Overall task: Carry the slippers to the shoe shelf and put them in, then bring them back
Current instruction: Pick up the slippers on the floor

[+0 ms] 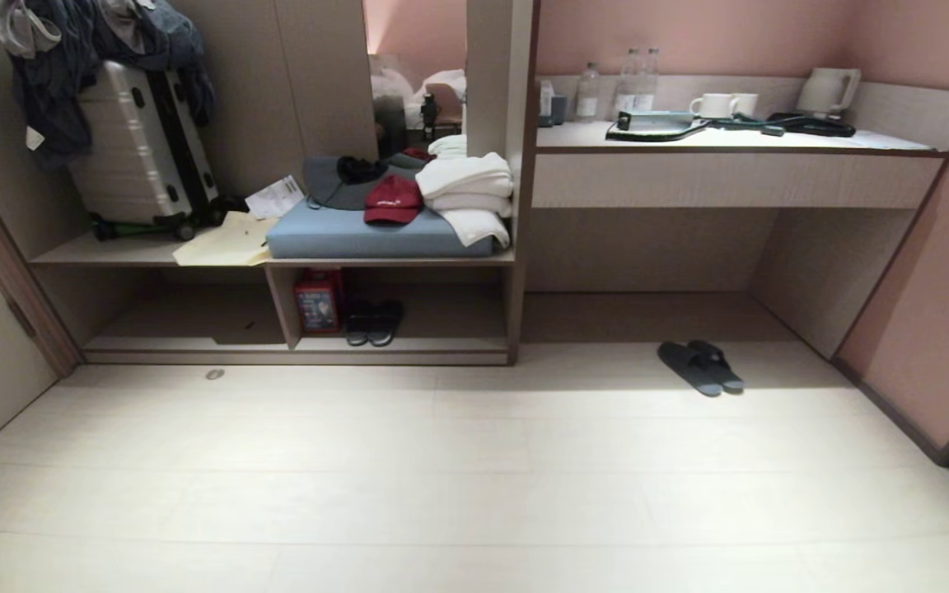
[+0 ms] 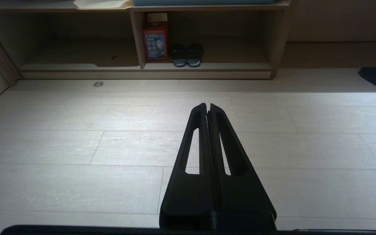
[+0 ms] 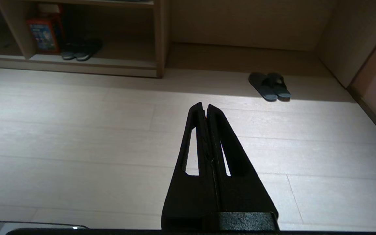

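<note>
While both arms were moving, you had nothing gripped.
Left gripper (image 2: 207,105) and right gripper (image 3: 204,104) were closed, empty; flat slate-blue slide slippers (image 1: 701,366) lay on floor, beside beige wood-grain shoe shelf (image 1: 396,354), under desk.

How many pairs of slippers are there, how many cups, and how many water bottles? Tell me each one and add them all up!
Pairs of slippers: 2, the slate-blue slippers on the floor and a black pair in the shoe shelf
Cups: 2, white cups on the desk counter
Water bottles: 3, clear bottles on the counter
Total: 7
</note>
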You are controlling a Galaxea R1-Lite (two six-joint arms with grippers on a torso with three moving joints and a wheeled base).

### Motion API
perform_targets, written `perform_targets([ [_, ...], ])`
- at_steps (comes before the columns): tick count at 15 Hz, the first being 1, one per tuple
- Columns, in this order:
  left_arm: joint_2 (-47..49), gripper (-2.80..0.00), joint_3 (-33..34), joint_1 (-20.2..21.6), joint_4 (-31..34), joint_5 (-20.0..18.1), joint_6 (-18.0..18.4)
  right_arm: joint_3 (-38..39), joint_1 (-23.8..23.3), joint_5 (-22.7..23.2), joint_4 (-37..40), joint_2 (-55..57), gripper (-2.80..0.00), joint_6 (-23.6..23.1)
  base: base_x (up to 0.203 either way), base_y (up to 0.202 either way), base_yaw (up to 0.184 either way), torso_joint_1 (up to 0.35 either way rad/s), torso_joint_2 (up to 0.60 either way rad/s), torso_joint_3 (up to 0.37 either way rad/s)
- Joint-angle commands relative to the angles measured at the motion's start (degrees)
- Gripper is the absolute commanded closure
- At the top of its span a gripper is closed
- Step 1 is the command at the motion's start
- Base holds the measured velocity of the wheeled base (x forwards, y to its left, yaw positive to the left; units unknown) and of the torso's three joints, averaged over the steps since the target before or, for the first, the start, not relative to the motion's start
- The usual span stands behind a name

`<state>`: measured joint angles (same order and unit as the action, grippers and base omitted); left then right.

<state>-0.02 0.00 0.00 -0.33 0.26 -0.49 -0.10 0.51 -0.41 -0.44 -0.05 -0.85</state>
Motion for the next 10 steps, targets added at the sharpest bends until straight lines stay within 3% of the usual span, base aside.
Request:
perform_targets([
  [1,0.02,0.00,0.00,0.00,-0.02,0.09,-0.04,0.01,0.02,-0.02,0.00,0.05,0.00,-0.03,0.198,0.000,-0.003,0.005,0.00,0.002],
  [10,0.02,0.00,0.00,0.00,-0.02,0.00,-0.04,0.01,0.02,-0.02,0.00,0.05,0.00,0.06,0.197,0.000,0.001,0.002,0.00,0.003],
])
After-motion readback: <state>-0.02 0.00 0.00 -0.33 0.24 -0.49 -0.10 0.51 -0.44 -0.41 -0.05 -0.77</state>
